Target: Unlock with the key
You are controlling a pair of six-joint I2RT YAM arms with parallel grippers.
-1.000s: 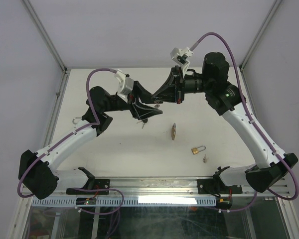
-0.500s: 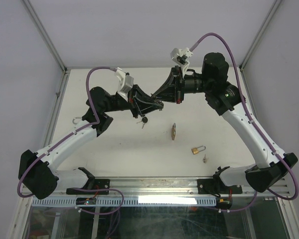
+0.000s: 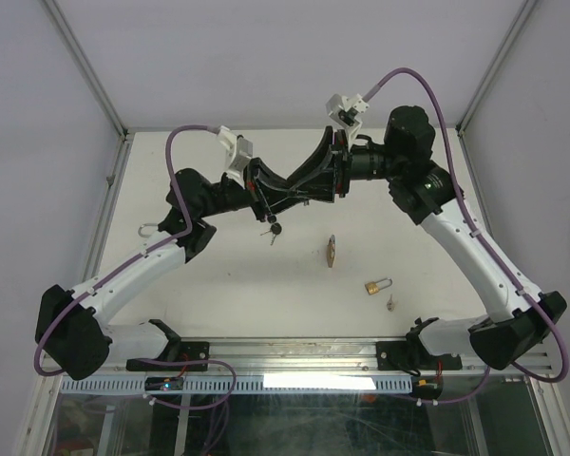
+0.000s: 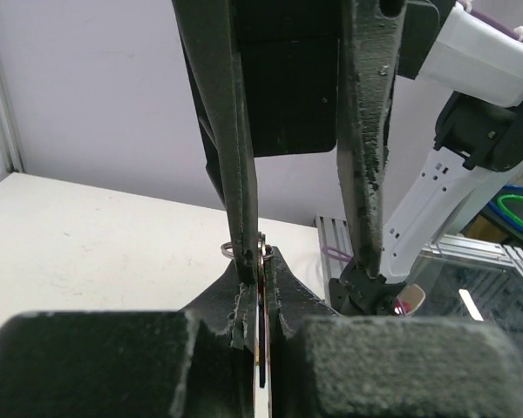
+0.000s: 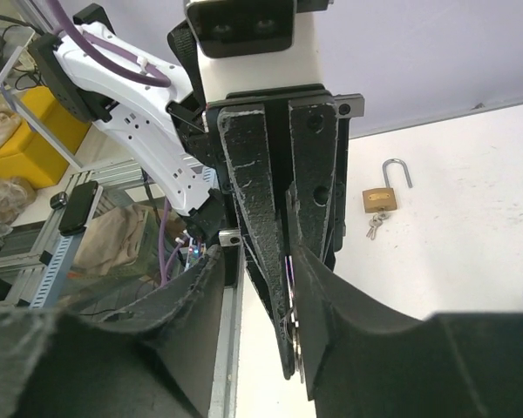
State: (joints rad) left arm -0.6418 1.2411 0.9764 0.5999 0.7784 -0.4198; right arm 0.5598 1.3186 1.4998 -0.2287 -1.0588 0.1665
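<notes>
Pinching a key point(image 4: 261, 353), the left hand point(image 4: 260, 261) sits inside the partly open right hand point(image 4: 305, 254); 1 padlock point(image 3: 378, 284) lies apart.

Above the far middle of the table point(image 3: 199, 285), the right gripper point(image 5: 257, 261) straddles the left gripper point(image 4: 260, 270) with spread fingers. The left is pinched on a key point(image 4: 261, 340), leaving no passage between them. Below and nearer, a loose key point(image 3: 274, 230), a brass piece point(image 3: 332, 250) and a padlock point(image 3: 378, 284) dot the centre-right; the near-left part lies open.
</notes>
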